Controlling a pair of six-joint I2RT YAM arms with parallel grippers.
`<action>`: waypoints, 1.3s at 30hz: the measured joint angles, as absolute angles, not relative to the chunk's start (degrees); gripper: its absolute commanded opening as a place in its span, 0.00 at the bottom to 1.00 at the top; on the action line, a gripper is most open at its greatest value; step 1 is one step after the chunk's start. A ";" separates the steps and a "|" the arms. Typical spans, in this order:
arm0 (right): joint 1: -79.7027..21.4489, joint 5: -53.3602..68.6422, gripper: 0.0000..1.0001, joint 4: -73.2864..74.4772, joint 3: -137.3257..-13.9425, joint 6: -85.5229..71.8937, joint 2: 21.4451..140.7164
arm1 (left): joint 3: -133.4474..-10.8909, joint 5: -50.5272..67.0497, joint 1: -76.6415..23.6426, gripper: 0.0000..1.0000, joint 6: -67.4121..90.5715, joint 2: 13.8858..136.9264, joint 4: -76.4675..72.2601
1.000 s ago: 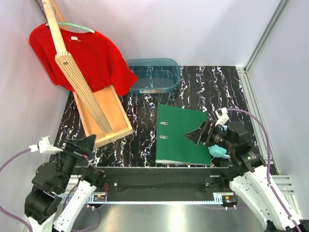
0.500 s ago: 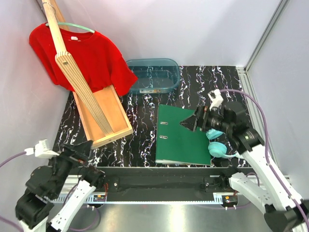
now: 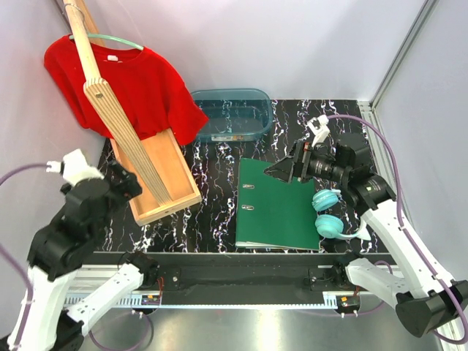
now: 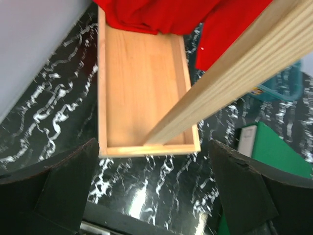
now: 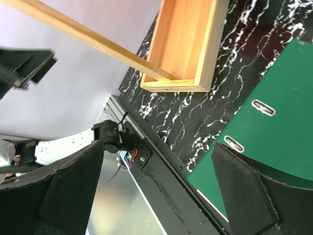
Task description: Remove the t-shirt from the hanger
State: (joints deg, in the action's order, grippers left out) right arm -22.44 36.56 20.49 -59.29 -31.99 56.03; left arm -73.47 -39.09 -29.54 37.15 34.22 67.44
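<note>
T-shirt (image 3: 139,84) is hanging on the hanger (image 3: 117,39) at the back left, up against the leaning plywood stand (image 3: 110,110), its hem draping over the far end of the wooden tray (image 3: 172,179). Left hand (image 3: 126,184) is hovering just beside the tray's near-left side, fingers spread wide, gripping nothing. Right hand (image 3: 281,168) is hanging over the far edge of the green binder (image 3: 274,208), also spread and empty, well apart from the shirt. Teal headphones (image 3: 329,213) are lying beside the binder on the table (image 3: 219,172)
</note>
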 measured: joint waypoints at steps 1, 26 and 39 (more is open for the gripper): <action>-22.44 36.88 1.00 20.47 -59.31 -32.03 55.66 | -73.89 -39.77 -29.58 0.95 36.36 36.07 66.37; -22.44 39.31 1.00 20.88 -59.29 -31.92 53.23 | -87.20 -51.20 -29.63 0.81 32.08 42.54 71.50; -22.44 43.72 1.00 20.88 -58.37 -33.19 51.48 | -89.54 -44.34 -6.83 0.77 25.41 50.98 66.43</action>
State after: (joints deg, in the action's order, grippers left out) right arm -22.44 43.72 20.88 -58.37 -33.19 51.48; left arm -89.54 -44.34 -6.83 25.41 50.98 66.43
